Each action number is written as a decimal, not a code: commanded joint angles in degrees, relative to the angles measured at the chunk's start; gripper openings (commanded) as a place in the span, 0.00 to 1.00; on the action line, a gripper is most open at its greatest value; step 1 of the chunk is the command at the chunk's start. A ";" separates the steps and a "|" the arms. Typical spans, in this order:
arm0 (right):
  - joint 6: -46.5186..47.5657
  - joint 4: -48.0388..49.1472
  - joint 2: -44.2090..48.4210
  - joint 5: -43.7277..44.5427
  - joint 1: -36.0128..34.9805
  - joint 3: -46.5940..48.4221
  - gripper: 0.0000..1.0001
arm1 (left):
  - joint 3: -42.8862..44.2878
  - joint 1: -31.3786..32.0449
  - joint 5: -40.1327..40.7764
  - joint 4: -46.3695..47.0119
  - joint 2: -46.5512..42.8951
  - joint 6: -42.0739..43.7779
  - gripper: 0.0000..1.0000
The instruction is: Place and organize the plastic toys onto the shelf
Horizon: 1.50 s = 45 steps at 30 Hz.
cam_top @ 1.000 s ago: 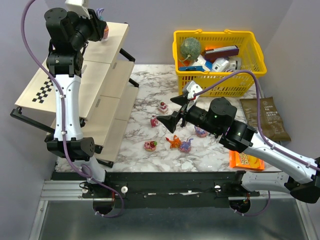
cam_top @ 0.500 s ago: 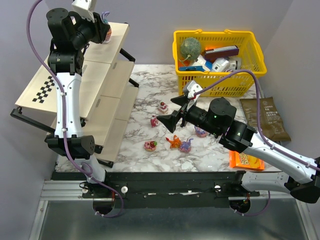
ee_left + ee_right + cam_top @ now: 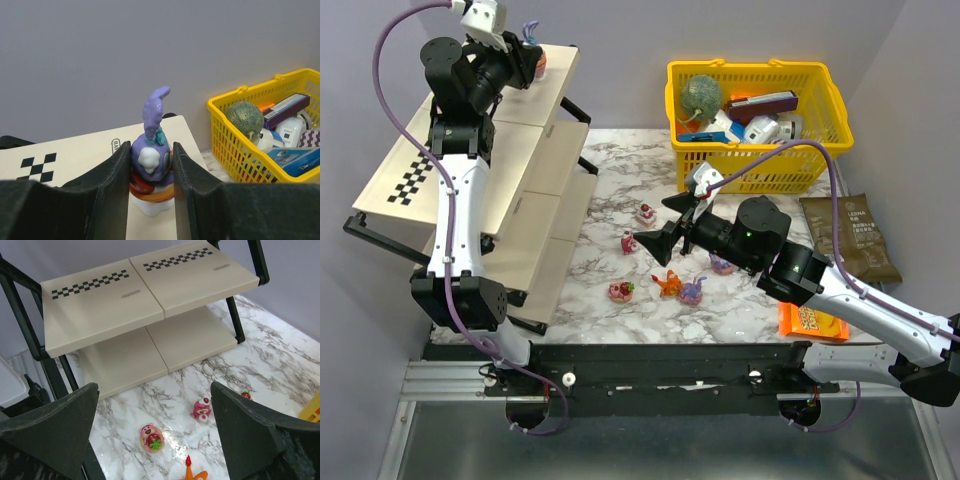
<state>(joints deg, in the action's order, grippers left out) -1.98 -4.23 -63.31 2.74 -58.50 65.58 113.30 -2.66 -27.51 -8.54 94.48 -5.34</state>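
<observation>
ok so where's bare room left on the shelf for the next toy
The shelf panels below the top tier lie bare. The top tier's far end is taken: the left gripper holds the rabbit toy there. The marble is bare by the yellow basket, crowded with toys near the right gripper.

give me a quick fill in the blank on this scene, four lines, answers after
1. The left end effector is shut on a ____ rabbit toy.
2. That toy is at the ____ tier of the shelf.
3. The right end effector has its jaws ____.
4. The green ball lies in the ____ basket.
Missing words: purple; top; open; yellow.
</observation>
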 commanded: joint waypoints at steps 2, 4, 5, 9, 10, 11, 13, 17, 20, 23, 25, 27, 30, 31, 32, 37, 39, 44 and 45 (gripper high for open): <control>-0.13 -0.08 0.82 1.47 -0.12 -0.81 1.00 | -1.15 0.20 -2.99 -0.69 2.73 -3.62 0.16; -0.04 -0.08 0.90 1.48 -0.04 -0.98 1.00 | -0.97 0.19 -2.90 -0.69 3.43 -4.14 0.16; -0.04 0.01 0.82 1.56 -0.12 -0.98 1.00 | -0.88 0.19 -3.08 -0.61 3.52 -4.15 0.16; 0.04 0.19 0.55 1.48 -0.04 -1.25 1.00 | -1.58 0.19 -2.99 1.32 3.52 -4.59 0.17; 0.04 0.19 0.38 1.48 -0.12 -1.25 1.00 | -1.85 0.19 -2.99 1.94 3.52 -4.67 0.17; 0.04 0.19 0.38 1.39 -0.04 -1.25 1.00 | -2.11 0.11 -2.90 2.38 3.52 -4.85 0.18; 0.04 0.27 0.29 1.30 -0.12 -1.25 1.00 | -2.11 0.19 -2.99 3.08 3.87 -4.85 0.20; 0.04 0.45 0.29 1.56 -0.04 -1.33 1.00 | -1.68 0.19 -3.08 3.35 4.75 -5.03 0.24; -0.04 0.45 0.29 1.74 -0.04 -1.51 1.00 | -1.41 0.19 -2.99 3.17 5.37 -4.94 0.28; -0.22 0.54 0.29 1.74 -0.04 -1.68 1.00 | -1.15 0.20 -2.90 3.17 5.63 -4.76 0.35; -0.48 0.62 0.20 1.57 -0.12 -1.69 1.00 | -1.06 0.20 -2.90 3.00 5.81 -4.68 0.38; -0.57 0.71 0.12 1.56 -0.04 -1.69 1.00 | -0.80 0.19 -2.90 2.74 5.72 -4.50 0.43; -0.75 0.71 0.12 1.65 -0.04 -1.77 1.00 | -0.44 0.19 -2.99 2.65 5.63 -4.32 0.50; -0.83 0.89 0.12 1.56 -0.04 -1.86 1.00 | -0.27 0.19 -3.08 2.56 5.54 -4.32 0.52; -0.83 0.89 0.03 1.48 -0.04 -1.86 1.00 | -0.09 0.19 -2.99 2.65 5.46 -4.24 0.54; -1.10 0.98 0.03 1.39 -0.04 -1.86 1.00 | 0.08 0.19 -3.43 2.47 5.10 -4.06 0.63; -1.10 0.98 0.03 1.39 -0.04 -1.95 1.00 | 0.08 0.19 -3.34 2.30 5.10 -3.97 0.68; -1.19 1.15 -0.06 1.30 -0.04 -1.95 1.00 | 0.17 0.19 -3.26 2.56 4.75 -4.32 0.81; -1.19 1.15 -0.06 1.30 -0.12 -1.95 1.00 | 0.17 0.19 -3.08 2.73 4.40 -4.41 0.84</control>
<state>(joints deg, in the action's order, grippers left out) -2.81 -4.12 -63.31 3.20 -58.50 64.29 113.73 -2.66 -29.36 -6.02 96.29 -9.43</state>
